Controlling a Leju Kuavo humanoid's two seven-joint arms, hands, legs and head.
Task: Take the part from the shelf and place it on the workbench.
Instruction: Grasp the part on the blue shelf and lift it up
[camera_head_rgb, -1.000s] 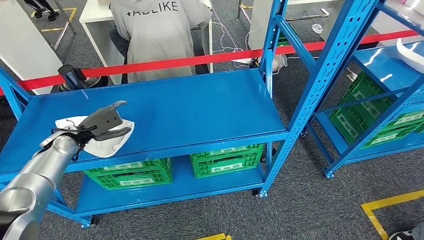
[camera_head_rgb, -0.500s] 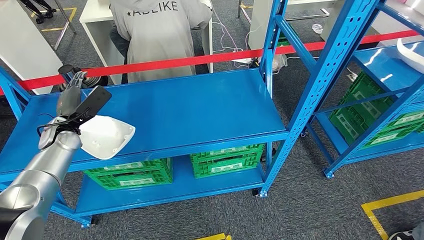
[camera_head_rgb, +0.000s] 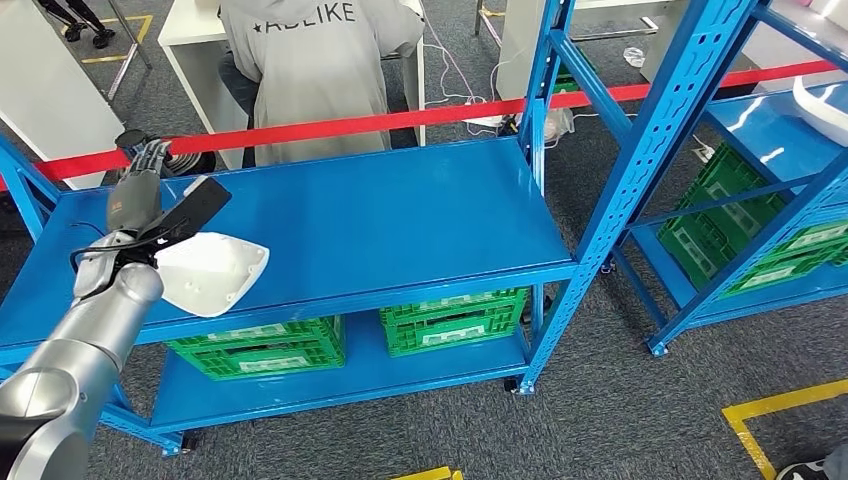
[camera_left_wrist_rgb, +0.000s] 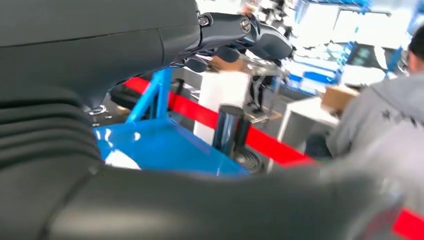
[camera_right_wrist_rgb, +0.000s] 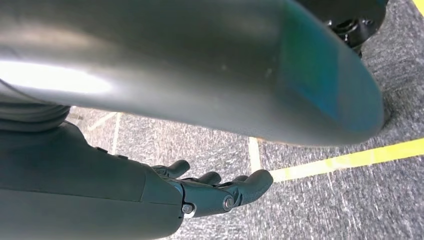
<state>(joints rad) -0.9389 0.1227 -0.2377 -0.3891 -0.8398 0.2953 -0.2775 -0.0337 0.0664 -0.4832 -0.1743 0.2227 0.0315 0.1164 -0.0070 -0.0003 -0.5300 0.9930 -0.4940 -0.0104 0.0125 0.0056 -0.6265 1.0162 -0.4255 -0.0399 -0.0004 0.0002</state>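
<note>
The white moulded part (camera_head_rgb: 210, 275) lies flat on the blue workbench top (camera_head_rgb: 380, 215), near its front left edge. My left hand (camera_head_rgb: 150, 205) is raised just above and behind the part, fingers spread and pointing away from me, thumb out towards the right, holding nothing. In the left wrist view its dark fingers (camera_left_wrist_rgb: 240, 32) stand free in the air over the blue surface. My right hand (camera_right_wrist_rgb: 210, 192) hangs over the grey carpet with its fingers loosely stretched and nothing in them.
A second blue shelf at the right carries another white part (camera_head_rgb: 820, 105). Green crates (camera_head_rgb: 455, 320) sit on the lower levels. Behind the red barrier tape (camera_head_rgb: 400, 118) a person in a grey hoodie (camera_head_rgb: 315, 70) sits at a white desk. A black post (camera_left_wrist_rgb: 227, 130) stands by the far left corner.
My left hand let go of the white part, lifted off it and turned its fingers upward. The part stays where it was on the blue top.
</note>
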